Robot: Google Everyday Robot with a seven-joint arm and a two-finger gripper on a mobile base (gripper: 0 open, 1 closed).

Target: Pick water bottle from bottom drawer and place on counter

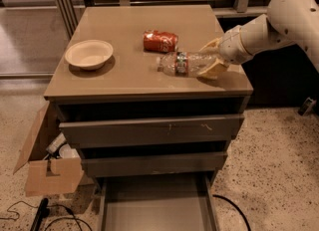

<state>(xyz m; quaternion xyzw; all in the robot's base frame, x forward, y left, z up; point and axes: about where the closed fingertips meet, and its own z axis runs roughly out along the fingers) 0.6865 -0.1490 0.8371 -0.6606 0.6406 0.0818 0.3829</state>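
Camera view looks down on the cabinet, where the water bottle (187, 63) lies on its side on the bench (124, 78), cap pointing to 9 o'clock. It sits toward 3 o'clock from the middle of the top, not far from the front edge. The hand (207, 59) reaches in from 3 o'clock and opens around the base end of the bottle, with one of its fingers (213, 70) on the 6 o'clock side and the other on the 12 o'clock side. Both seem to touch the plastic.

A crushed soda can (160, 41) lies at 11 o'clock of the bottle, near but apart, and a bowl (88, 54) stands well apart at 9 o'clock. The bottom drawer (154, 210) is pulled out, and nothing shows on the part of its floor that is visible.

To my judgement only the release remains, and the risk is there. The bottle is round and lying flat, so an uneven opening could make it roll toward 6 o'clock and off the edge. A finger that sticks during retreat could drag it toward 3 o'clock.
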